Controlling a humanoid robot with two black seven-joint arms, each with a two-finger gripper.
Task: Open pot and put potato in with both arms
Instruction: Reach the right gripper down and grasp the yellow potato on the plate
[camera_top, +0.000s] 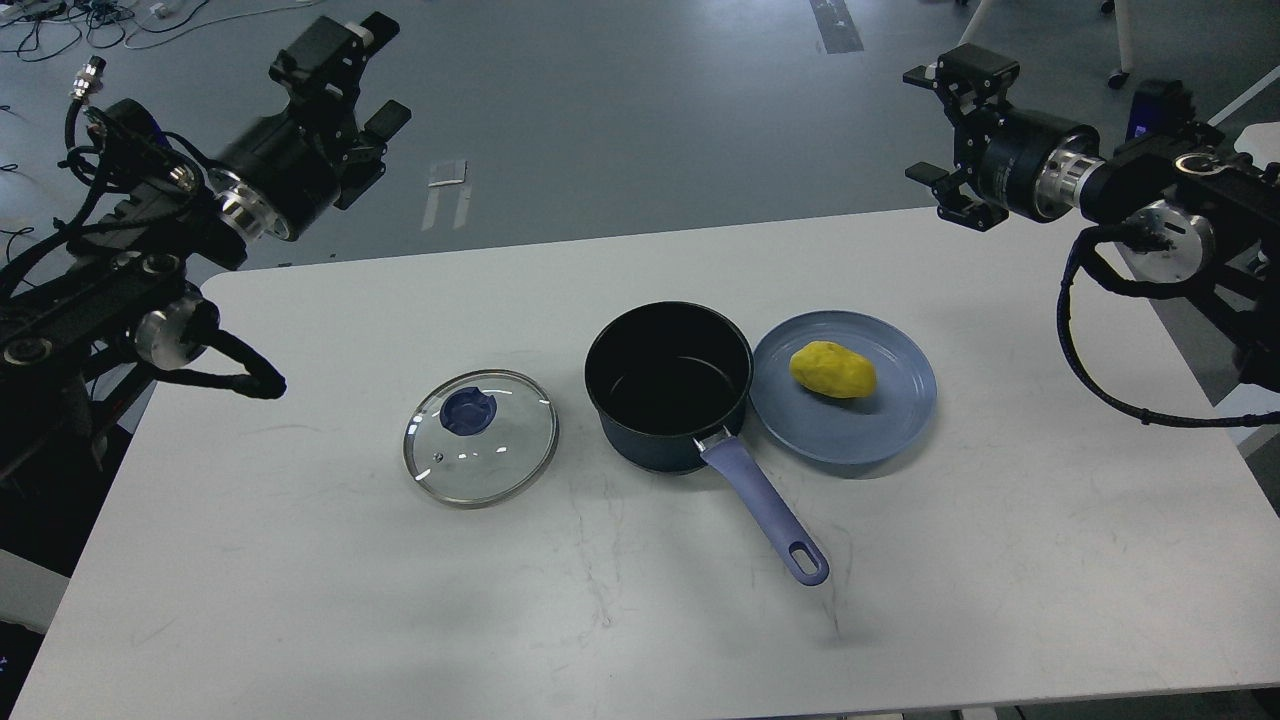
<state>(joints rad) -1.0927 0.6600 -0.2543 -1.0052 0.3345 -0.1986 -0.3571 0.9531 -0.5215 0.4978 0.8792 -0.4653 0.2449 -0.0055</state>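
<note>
Pot (668, 385) open at table centre, lid (480, 437) flat on table to its left. Potato (832, 369) on plate (880, 425) just right of pot. Left gripper (345, 75) and right gripper (935, 125) raised, spread wide, empty.

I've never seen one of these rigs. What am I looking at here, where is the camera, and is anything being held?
The single picture is taken from the robot's own head, looking down at a white table. The black arms at either side are its own. The left hand and right hand hover open and hold nothing. On the table lie a round glass lid with a blue knob, an open dark navy saucepan with a lavender handle, and a lumpy yellow potato on a flat light-blue plate.
</note>
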